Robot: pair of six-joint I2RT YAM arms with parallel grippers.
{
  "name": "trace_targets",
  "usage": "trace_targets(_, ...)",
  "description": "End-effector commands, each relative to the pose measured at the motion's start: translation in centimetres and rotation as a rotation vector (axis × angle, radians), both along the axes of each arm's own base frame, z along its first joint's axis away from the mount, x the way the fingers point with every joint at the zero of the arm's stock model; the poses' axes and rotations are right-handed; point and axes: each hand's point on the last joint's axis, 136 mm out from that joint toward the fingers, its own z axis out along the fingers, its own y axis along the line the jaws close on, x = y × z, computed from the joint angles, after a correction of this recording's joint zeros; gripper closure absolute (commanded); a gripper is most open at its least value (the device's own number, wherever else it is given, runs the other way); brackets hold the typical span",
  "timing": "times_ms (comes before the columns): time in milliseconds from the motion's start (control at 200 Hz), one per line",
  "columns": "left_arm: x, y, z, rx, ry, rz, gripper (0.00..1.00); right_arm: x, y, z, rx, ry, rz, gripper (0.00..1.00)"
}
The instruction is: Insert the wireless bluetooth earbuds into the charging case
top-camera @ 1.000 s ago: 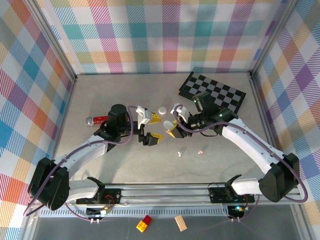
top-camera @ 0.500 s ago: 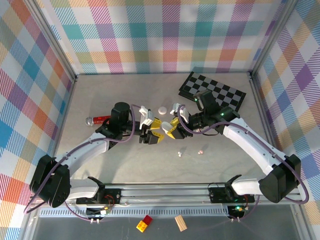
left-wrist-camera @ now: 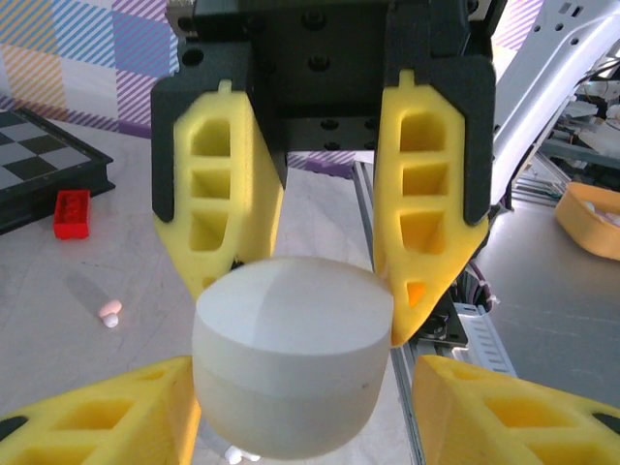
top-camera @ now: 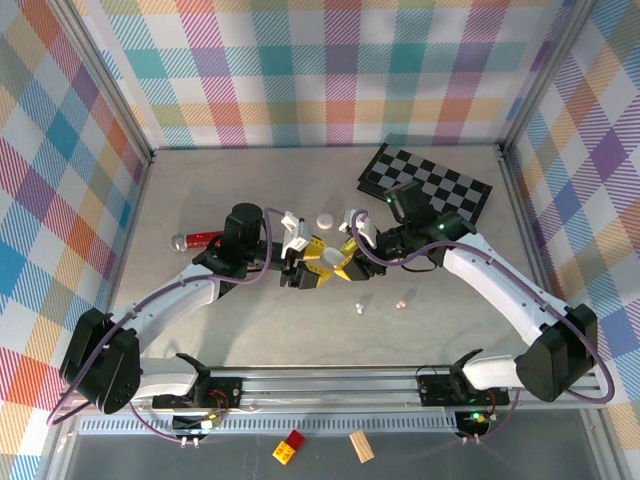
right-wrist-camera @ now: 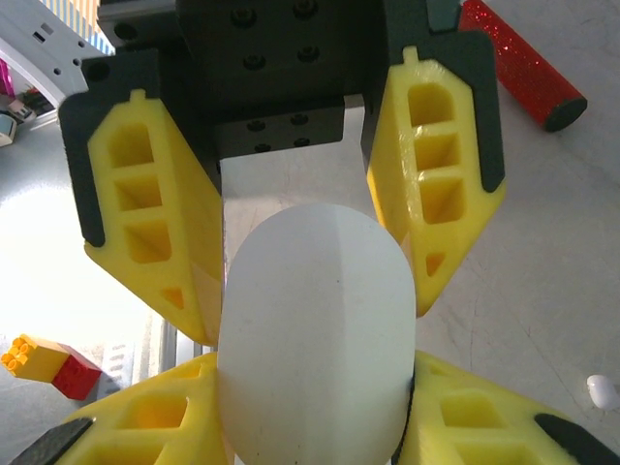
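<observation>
Right gripper (top-camera: pixel 347 256) jaws clamp the white charging case (right-wrist-camera: pixel 318 329) above mid-bench (top-camera: pixel 200 340). Left gripper (top-camera: pixel 306 262) jaws are wide and straddle the same case from the opposite side, with a gap at one finger. White earbud (top-camera: pixel 358 309) and pink earbud (top-camera: pixel 402 301) lie on the bench nearby, outside the case.

Left wrist: case (left-wrist-camera: pixel 291 373) hides most of a white bud (left-wrist-camera: pixel 239 453) at the bottom edge; right wrist: case bottom and red tube (right-wrist-camera: pixel 528 68) run off-frame; top view: case mostly covered, loose earbuds (top-camera: pixel 358 309) on the surface (top-camera: pixel 250 190) small but visible, one white and one pink.
</observation>
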Motion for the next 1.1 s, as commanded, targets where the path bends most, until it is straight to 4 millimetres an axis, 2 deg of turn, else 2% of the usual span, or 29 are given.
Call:
trace_targets(0, -0.7, -0.5, 1.2, -0.024, -0.011, -0.048, 0.43, -0.3, 0.1, 0.7, 0.015, -0.015, 0.035, 0.67)
trace_targets(270, -0.9, -0.7, 1.1, -0.023, -0.010, -0.057, 0.49, 0.1, 0.0, 0.6, 0.002, -0.032, 0.019, 0.67)
trace_targets(435, -0.8, -0.6, 0.8, -0.015, -0.017, -0.050, 0.46, -0.1, -0.1, 1.3, 0.027, -0.060, 0.018, 0.67)
trace_targets(650, -0.7, -0.7, 0.7, -0.010, -0.012, -0.052, 0.46, -0.1, -0.2, 1.6, 0.038, -0.072, 0.010, 0.67)
trace_targets(1095, -0.8, -0.7, 1.0, -0.015, -0.009, -0.064, 0.50, 0.0, -0.1, 0.5, 0.006, -0.035, 0.027, 0.67)
